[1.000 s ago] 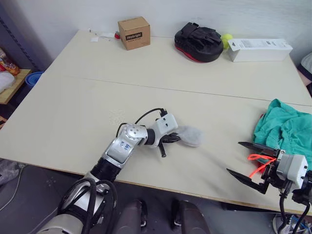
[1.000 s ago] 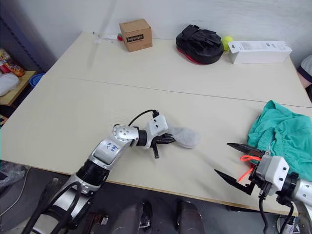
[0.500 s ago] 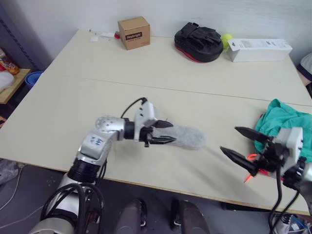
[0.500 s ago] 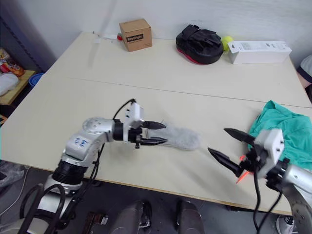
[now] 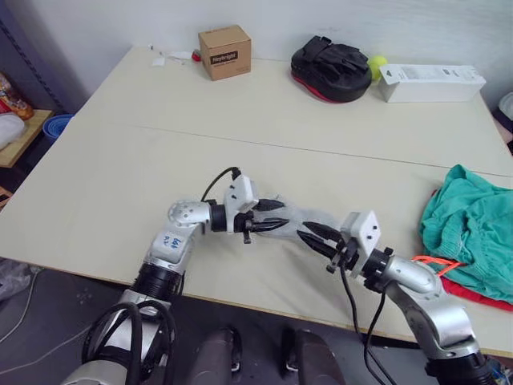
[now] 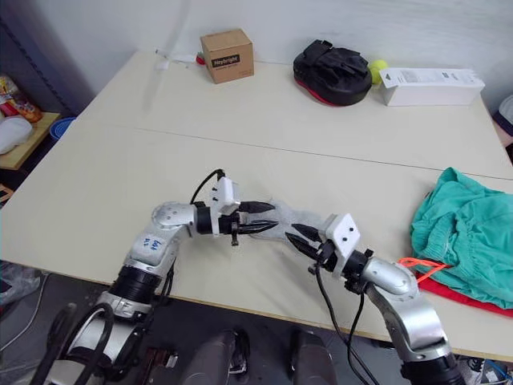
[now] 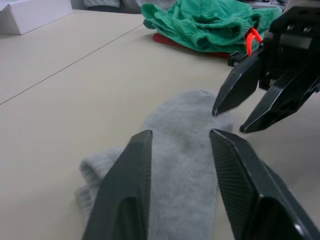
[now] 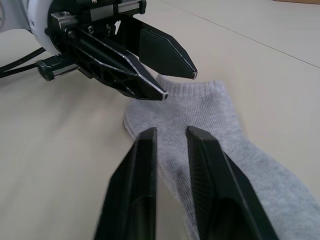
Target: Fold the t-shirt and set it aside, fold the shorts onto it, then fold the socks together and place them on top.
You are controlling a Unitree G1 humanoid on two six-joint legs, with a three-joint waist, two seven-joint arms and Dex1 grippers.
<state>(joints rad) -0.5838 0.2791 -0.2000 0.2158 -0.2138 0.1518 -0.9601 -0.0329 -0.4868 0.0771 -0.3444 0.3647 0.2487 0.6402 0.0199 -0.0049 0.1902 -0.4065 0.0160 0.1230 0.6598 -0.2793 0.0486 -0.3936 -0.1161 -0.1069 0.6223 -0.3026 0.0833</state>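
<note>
The socks (image 6: 290, 225) lie flat near the front edge of the table (image 6: 120, 160), a soft grey knit shape with a gripper at each end. The left gripper (image 6: 258, 217) hangs over one end with its fingers parted a moderate gap, holding nothing; the right gripper (image 6: 305, 239) comes in over the other end with its fingers only narrowly apart, also empty. Well to the right of the socks, the shorts (image 6: 469, 233) sit in a rumpled teal heap, the orange drawstring trailing out, and a strip of the t-shirt (image 6: 465, 295) shows red beneath them. The knit looks light and limp, so it will likely sag and drape from any pinch and may slide on the smooth top; a hold right at an end, biting through the full thickness, seems the safest way to fold it over. Whether the grey shape is one sock or two stacked cannot be told. Most of the t-shirt is hidden under the shorts, so its fold cannot be judged.
</note>
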